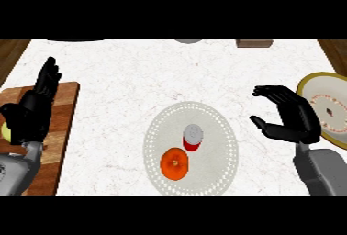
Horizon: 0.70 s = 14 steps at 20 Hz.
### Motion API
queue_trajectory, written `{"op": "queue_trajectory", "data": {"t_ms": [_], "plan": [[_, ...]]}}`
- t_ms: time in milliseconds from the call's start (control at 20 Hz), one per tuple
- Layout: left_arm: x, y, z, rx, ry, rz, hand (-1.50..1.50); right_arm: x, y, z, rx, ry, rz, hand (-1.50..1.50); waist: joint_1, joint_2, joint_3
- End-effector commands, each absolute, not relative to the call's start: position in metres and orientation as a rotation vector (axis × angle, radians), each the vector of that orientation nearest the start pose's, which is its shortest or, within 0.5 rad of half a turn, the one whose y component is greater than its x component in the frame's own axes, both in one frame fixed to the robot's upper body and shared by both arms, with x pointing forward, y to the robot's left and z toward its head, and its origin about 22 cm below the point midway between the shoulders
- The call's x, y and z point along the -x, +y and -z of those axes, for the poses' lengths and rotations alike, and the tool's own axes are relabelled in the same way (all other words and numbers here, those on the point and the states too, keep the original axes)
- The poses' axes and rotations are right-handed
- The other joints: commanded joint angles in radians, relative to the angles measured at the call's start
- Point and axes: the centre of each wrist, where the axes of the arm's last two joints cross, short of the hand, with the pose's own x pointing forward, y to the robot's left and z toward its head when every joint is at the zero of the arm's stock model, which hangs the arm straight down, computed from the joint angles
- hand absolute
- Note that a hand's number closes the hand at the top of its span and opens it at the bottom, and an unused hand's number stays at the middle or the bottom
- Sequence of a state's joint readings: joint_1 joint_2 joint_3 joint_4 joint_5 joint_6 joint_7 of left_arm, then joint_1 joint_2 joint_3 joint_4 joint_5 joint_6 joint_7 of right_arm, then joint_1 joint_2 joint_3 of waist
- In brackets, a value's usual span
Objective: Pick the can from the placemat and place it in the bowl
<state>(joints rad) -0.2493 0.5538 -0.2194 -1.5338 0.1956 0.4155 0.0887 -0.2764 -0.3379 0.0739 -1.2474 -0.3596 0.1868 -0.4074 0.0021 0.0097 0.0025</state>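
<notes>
At lower right we see our right hand (295, 120), fingers loosely bent, thumb spread, holding nothing. The one can (193, 137) stands upright to its left, apart from it, on the single round placemat (203, 112) at frame centre. One orange (175, 163) lies on the mat just below-left of the can. One bowl (313, 78) at the right edge, partly behind that hand, shows its gold-brown rim and patterned pale inside. Our left hand (30, 117) rests open, fingers up, over the wooden board (64, 119) at left.

One table (122, 82). One round placemat (203, 114). One can (193, 137). One orange fruit (175, 164). One bowl (313, 94). One wooden board (61, 105). Two hands: left hand (30, 117), right hand (295, 119). Three objects cut off by the far edge: one dark object (75, 40), one grey object (188, 41), one brown object (254, 43).
</notes>
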Motion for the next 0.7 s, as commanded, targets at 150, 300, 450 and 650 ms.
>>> {"op": "queue_trajectory", "data": {"t_ms": [150,300,450,650], "plan": [[-0.291,0.274,-0.067,-0.417,-1.64,0.154,0.0,-0.314,-0.313,-0.02,-0.249,-1.995,-0.444,-1.5,-0.001,-0.007,-0.002],[-0.289,0.282,-0.062,-0.39,-1.636,0.151,0.0,-0.309,-0.316,-0.04,-0.186,-1.947,-0.622,-1.5,-0.007,-0.01,-0.004],[-0.291,0.271,-0.073,-0.408,-1.645,0.161,0.0,-0.316,-0.303,-0.065,-0.11,-1.862,-0.801,-1.5,-0.007,-0.013,-0.004],[-0.288,0.27,-0.075,-0.409,-1.64,0.168,0.0,-0.33,-0.286,-0.1,0.036,-1.751,-1.015,-1.5,0.002,-0.013,-0.004]]}}
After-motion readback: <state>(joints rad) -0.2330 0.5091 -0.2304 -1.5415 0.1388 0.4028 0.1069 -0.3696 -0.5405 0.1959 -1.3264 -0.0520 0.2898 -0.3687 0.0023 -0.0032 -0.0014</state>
